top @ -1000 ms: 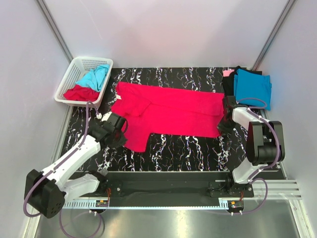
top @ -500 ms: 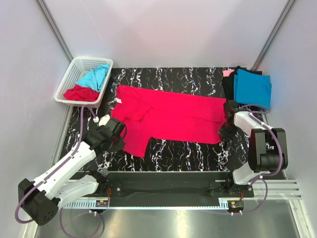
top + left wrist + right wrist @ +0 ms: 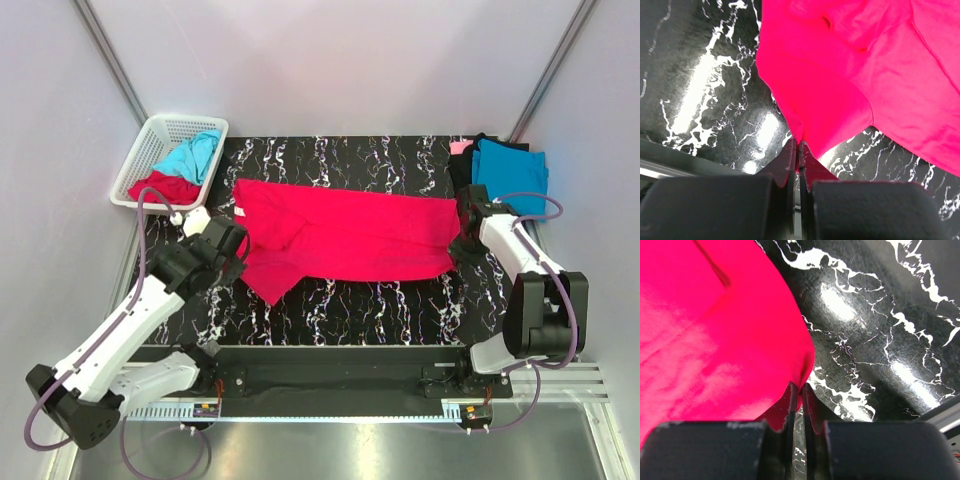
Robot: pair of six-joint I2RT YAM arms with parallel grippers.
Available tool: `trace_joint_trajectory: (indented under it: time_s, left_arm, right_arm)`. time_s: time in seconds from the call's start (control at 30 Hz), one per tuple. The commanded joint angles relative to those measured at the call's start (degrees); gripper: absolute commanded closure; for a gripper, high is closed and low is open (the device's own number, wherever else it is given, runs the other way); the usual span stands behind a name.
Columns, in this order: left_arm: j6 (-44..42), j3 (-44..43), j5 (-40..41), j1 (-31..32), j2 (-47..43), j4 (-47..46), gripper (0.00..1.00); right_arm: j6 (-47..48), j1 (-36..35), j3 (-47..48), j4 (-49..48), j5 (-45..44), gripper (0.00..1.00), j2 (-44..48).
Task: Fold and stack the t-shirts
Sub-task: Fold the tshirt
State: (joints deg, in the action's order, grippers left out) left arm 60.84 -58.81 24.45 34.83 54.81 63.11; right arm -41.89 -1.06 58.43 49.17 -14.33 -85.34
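Since both arms moved up | left gripper point(image 3: 798, 145) clenched on red t-shirt point(image 3: 340, 235) | right gripper point(image 3: 801, 387) likewise

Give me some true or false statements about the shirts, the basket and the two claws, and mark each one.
1. The red shirt lies across the table. True.
2. The left claw is open and empty. False: it is shut on the red shirt's edge.
3. The right claw pinches the red shirt. True.
4. The basket is empty. False: blue cloth and red cloth lie in it.
5. A folded blue shirt sits at the table's right end. True.
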Motion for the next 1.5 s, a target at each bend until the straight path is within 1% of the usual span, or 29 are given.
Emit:
trace_joint_trajectory:
  time_s: [0.0,0.17,0.2,0.37,0.53,0.63,0.87,0.9,1.0,1.13,1.17,1.2,1.27,1.3,1.33,1.37,1.4,1.43,1.47]
  left_arm:
    - [-0.72,-5.26,5.16,0.24,2.49,0.52,1.00]
    - [-2.04,-12.20,8.24,-0.02,7.15,1.22,1.00]
    - [-2.30,-14.56,8.68,-0.11,8.29,1.40,1.00]
    - [-4.41,-20.20,9.39,-2.13,15.32,1.40,1.00]
    - [-7.74,-25.38,8.25,-6.43,21.65,-0.09,1.00]
    - [-10.03,-27.76,6.93,-9.24,25.69,-1.76,1.00]
    - [-14.60,-38.56,4.38,-14.43,36.24,-3.52,1.00]
    - [-15.04,-41.27,3.77,-15.22,39.12,-3.52,1.00]
    - [-16.97,-46.11,2.89,-16.28,44.48,-3.70,1.00]
    - [-19.17,-49.91,1.66,-17.07,49.94,-5.71,1.00]
    - [-19.53,-50.61,1.13,-17.25,52.57,-6.50,1.00]
    - [-19.62,-51.31,0.78,-17.60,54.16,-6.68,1.00]
    - [-20.32,-52.81,0.17,-17.87,57.67,-7.91,1.00]
    - [-20.41,-53.16,0.34,-17.95,58.65,-8.35,1.00]
    - [-20.41,-53.34,0.34,-18.30,59.53,-8.79,1.00]
    - [-20.41,-53.86,-0.18,-18.57,60.58,-9.32,1.00]
    - [-20.41,-54.04,-0.19,-19.09,62.07,-9.58,1.00]
    - [-20.15,-54.22,-0.19,-19.36,62.70,-9.67,1.00]
    - [-19.97,-54.31,-0.45,-19.62,63.14,-10.11,1.00]
  right_arm:
    - [-0.91,0.62,3.78,2.86,-4.12,1.00,0.88]
    - [-0.48,0.71,6.77,3.39,-4.22,1.00,-0.79]
    - [-0.39,2.27,7.22,3.39,-4.30,1.00,-1.23]
    - [0.14,3.43,10.20,3.39,-3.69,1.00,-4.30]
    - [1.28,4.14,13.72,3.39,-3.25,1.00,-8.17]
    - [1.98,4.22,16.97,3.39,-3.08,1.00,-12.38]
    - [3.48,4.58,25.49,3.48,-2.72,1.00,-19.59]
    - [3.65,4.75,26.37,3.48,-2.72,1.00,-20.38]
    - [4.18,4.84,29.54,3.48,-2.64,1.00,-23.20]
    - [5.85,4.84,34.62,3.30,-2.90,1.00,-27.58]
    - [6.20,4.84,35.60,3.22,-2.73,1.00,-28.47]
    - [6.55,4.84,36.48,3.22,-2.55,0.98,-29.35]
    - [7.61,4.93,39.03,3.30,-1.76,0.85,-31.46]
    - [8.05,4.93,39.91,3.30,-1.76,0.75,-32.08]
    - [8.57,4.93,40.61,3.04,-1.93,0.53,-32.86]
    - [8.67,4.93,41.84,2.69,-2.72,0.43,-33.13]
    - [8.93,5.10,42.54,2.60,-3.16,0.38,-33.48]
    - [9.19,5.10,43.60,2.43,-3.34,0.31,-33.92]
    - [9.63,5.28,44.04,1.29,-3.08,0.29,-33.93]
